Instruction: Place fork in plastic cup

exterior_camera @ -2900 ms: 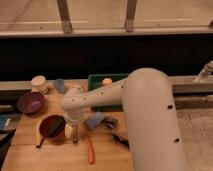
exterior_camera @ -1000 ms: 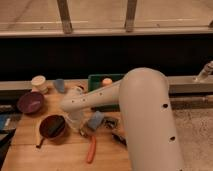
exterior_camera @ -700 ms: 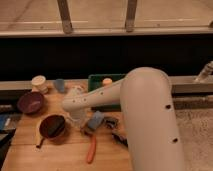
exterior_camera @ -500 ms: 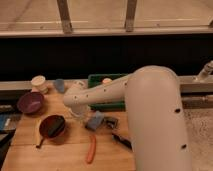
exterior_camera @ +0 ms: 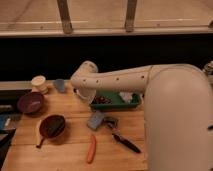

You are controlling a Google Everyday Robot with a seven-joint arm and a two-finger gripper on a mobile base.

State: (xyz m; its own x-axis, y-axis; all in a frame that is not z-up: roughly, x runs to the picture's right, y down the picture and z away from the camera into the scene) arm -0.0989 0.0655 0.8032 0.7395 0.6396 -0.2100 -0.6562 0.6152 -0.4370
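While claw sits closed, hidden under arm (exterior_camera: 120,79) | wooden table (exterior_camera: 65,151) | dark wall (exterior_camera: 45,55) behind

The wooden table (exterior_camera: 70,150) carries a purple bowl (exterior_camera: 31,102), red bowl (exterior_camera: 52,126), green tray (exterior_camera: 118,106), blue cup (exterior_camera: 60,85) and orange carrot (exterior_camera: 91,148).

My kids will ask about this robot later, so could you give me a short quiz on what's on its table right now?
1. True or false: the purple bowl stands left of the red bowl.
2. Which lies nearest the front edge of the table? A cream cup; B orange carrot; C blue sponge.
3. Fill in: the claw, at the arm's tip, hangs beside the left end of the green ____.
Key: 1 true; 2 B; 3 tray.
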